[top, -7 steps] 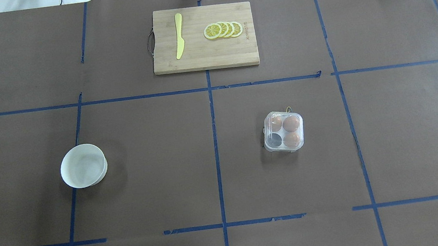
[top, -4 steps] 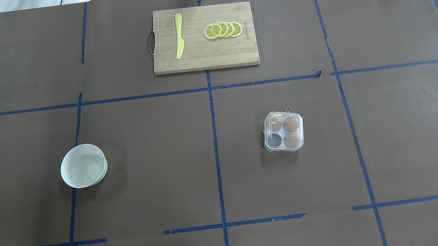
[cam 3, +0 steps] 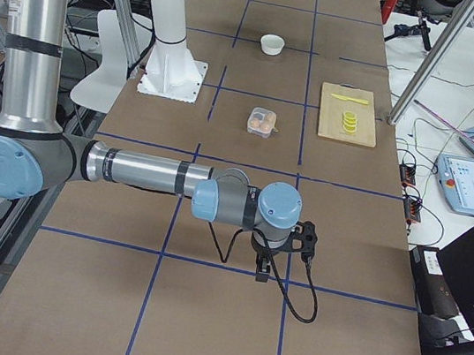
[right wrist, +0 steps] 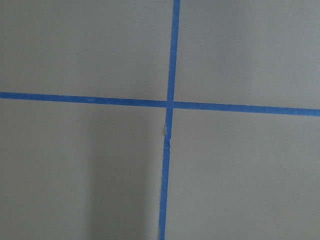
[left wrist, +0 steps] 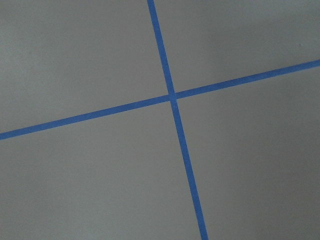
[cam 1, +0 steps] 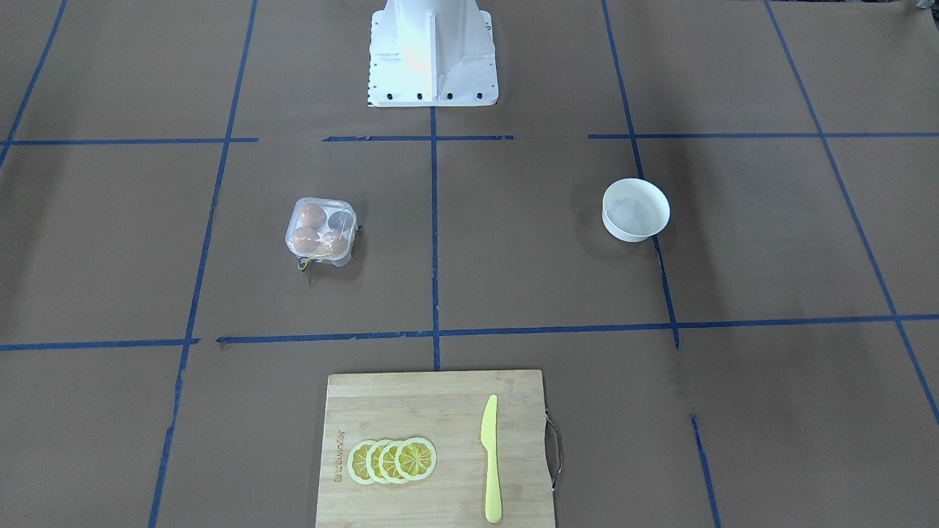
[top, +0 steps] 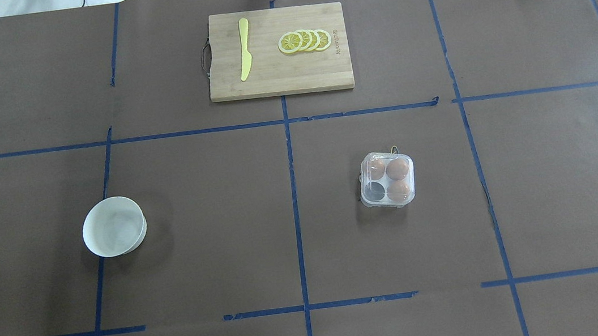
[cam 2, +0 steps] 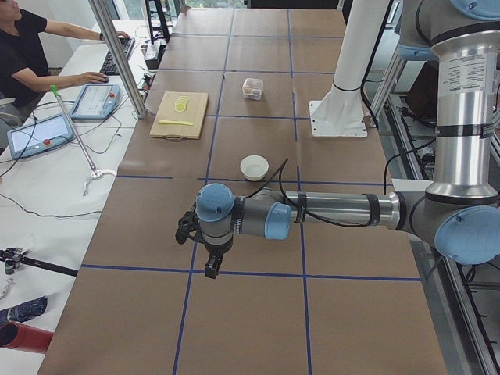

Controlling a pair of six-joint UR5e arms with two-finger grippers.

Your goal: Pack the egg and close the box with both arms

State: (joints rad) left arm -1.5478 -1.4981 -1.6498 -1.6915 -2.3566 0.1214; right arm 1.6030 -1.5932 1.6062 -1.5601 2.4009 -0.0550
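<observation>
1. Across the whole table (top: 198, 231) lies brown paper, marked into squares by blue tape (top: 288, 152).
2. In the overhead view, from the central tape crossing, a wooden cutting board (top: 277, 82) sits at 12 o'clock with lemon slices (top: 304, 40) and a yellow knife (top: 244, 49) on it. A white bowl (top: 114, 228) stands at 8 o'clock.
3. Beside the table an operator (cam 2: 23, 47) sits at a white desk (cam 2: 47, 180).
4. The box (top: 387, 180) rests at 4 o'clock and holds three eggs (top: 398, 168). Its near-left cup (top: 375, 193) is empty.
5. The left gripper (cam 2: 209, 269) hangs over bare paper, and the box is well apart from it, at 12 to 1 o'clock in the left view.
6. The right gripper (cam 3: 262, 272) hangs likewise, and the box is well apart at 12 o'clock in the right view.
7. Whether either pair of jaws is parted cannot be told.
</observation>
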